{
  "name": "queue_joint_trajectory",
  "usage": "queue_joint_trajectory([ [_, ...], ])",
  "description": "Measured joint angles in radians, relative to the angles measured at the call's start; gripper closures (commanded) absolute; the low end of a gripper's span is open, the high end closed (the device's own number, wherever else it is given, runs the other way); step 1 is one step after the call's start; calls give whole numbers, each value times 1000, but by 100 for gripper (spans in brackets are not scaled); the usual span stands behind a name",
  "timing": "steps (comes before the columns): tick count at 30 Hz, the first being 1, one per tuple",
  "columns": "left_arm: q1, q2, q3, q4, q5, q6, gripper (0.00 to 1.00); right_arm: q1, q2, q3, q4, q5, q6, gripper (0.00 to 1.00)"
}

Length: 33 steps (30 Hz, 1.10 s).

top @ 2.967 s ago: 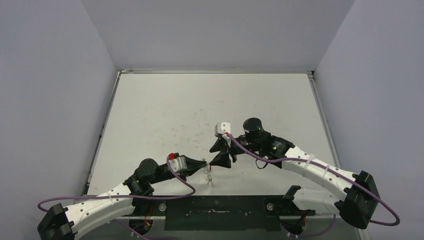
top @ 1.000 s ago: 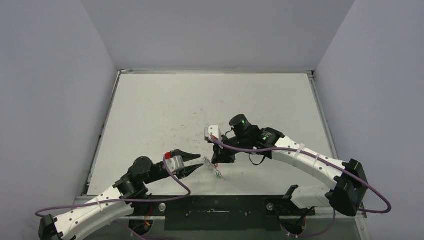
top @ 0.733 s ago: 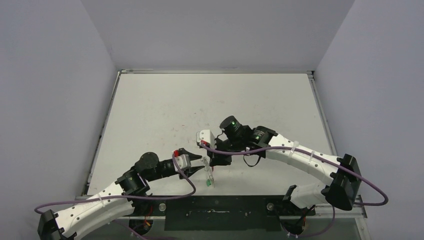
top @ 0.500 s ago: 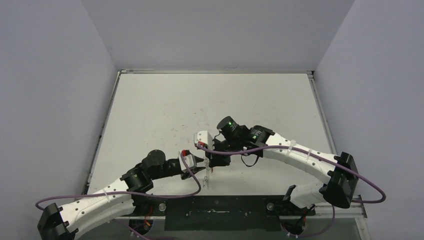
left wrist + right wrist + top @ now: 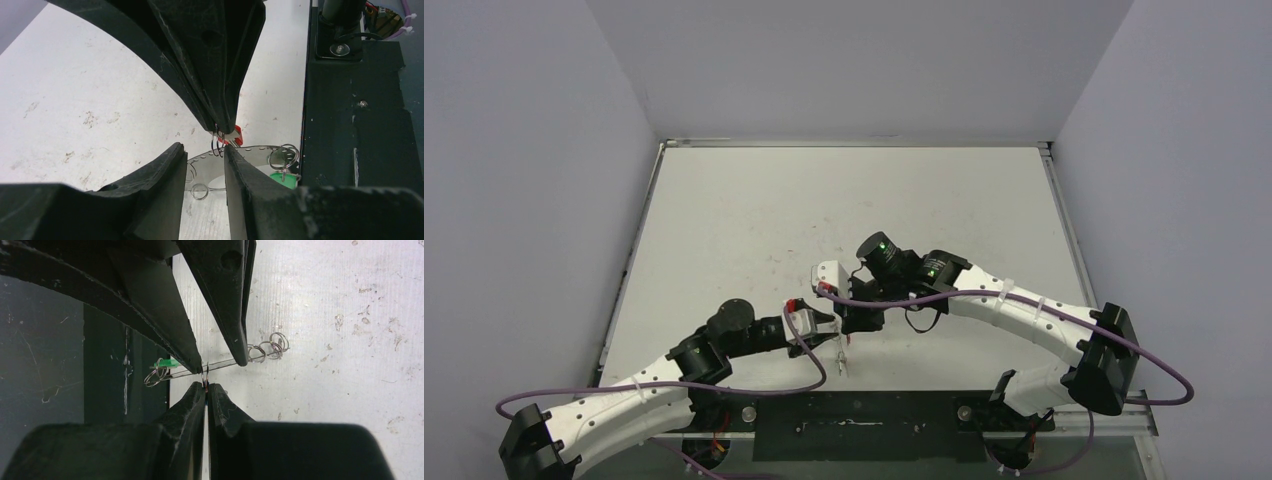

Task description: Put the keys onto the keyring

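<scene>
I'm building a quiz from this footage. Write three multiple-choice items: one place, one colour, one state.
1. Where does the left gripper meet the right gripper?
A. far left corner
B. near the front edge of the table
C. far right corner
2. Tag colours in the left wrist view?
A. red tag, green tag
B. blue, yellow
C. black, white
3. The right gripper is:
A. wide open
B. out of view
C. shut on a wire ring
Key: B, top view shows it; A, both tags show; C, its fingers pinch the ring.
</scene>
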Motion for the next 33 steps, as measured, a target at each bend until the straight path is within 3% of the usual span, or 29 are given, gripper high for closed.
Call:
queue_joint_trajectory([
  [6,0,18,0,36,8,-5,77,1,2,4,1,0,7,100],
  [11,0,43,0,52,18,-10,98,0,2,4,1,3,13,100],
  [18,0,39,0,46,24,-5,100,0,2,4,2,11,20,100],
  [20,0,31,0,40,21,-5,100,1,2,4,6,15,24,90],
  [23,0,16,0,33,14,-7,100,2,2,4,22,34,37,58],
  [26,0,-7,-10,42,9,-11,100,2,2,4,38,68,56,44],
  [33,0,-79,-89,109,-18,-35,100,-31,-44,-60,131,78,79,41],
])
